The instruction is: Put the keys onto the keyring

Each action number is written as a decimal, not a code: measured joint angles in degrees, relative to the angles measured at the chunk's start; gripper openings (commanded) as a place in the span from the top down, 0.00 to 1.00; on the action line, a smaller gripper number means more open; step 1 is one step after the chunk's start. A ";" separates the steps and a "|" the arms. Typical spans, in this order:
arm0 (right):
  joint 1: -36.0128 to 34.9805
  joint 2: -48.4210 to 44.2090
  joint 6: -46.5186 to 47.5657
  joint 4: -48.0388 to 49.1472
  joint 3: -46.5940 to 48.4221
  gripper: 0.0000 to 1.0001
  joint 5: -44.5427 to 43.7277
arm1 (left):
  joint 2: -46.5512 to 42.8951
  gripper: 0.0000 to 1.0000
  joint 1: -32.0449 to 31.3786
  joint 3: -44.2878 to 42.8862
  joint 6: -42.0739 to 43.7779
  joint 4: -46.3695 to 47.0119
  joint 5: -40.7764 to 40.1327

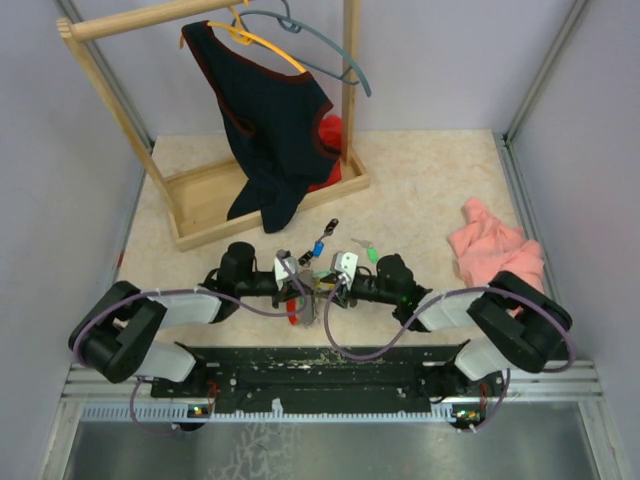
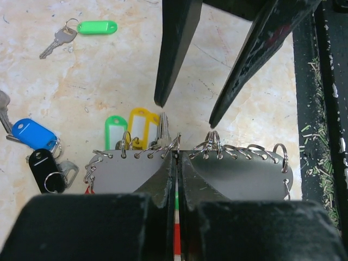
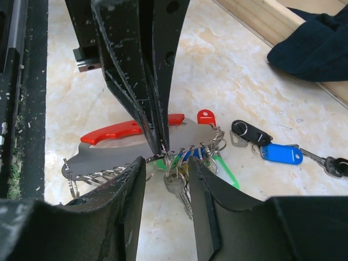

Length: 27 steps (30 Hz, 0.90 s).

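The keyring is a flat grey metal plate with a red grip and a row of small wire rings along its edge. My left gripper is shut on that ringed edge, in the middle. My right gripper faces it with jaws open, and a bunch of metal keys hangs from the rings between its fingers. Yellow and green key tags lie by the plate. Loose keys lie on the table with a green tag, a blue tag and a black tag.
A wooden clothes rack with a dark garment and hangers stands at the back. A pink cloth lies to the right. The black rail of the arm bases runs along the near edge.
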<state>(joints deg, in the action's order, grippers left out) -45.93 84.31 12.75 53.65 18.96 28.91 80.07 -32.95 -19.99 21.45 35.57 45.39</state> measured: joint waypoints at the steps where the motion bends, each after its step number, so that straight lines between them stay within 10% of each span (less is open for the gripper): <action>1: -0.02 -1.99 -0.46 -3.15 0.46 0.61 -0.74 | -0.04 0.99 0.00 0.00 0.00 -0.26 -0.15; 16: 6.58 -9.18 -11.04 -38.88 16.26 0.60 -25.44 | -0.70 0.99 0.26 0.00 -2.21 -1.22 -2.64; 27: 21.27 -1.27 -17.92 -53.13 25.38 0.64 -23.63 | -0.70 0.99 0.66 0.00 -3.65 -0.87 -3.85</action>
<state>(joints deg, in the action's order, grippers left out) -24.67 83.05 -5.17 0.51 44.34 5.28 79.37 -32.29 -19.99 17.80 34.70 41.54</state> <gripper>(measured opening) 0.360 0.014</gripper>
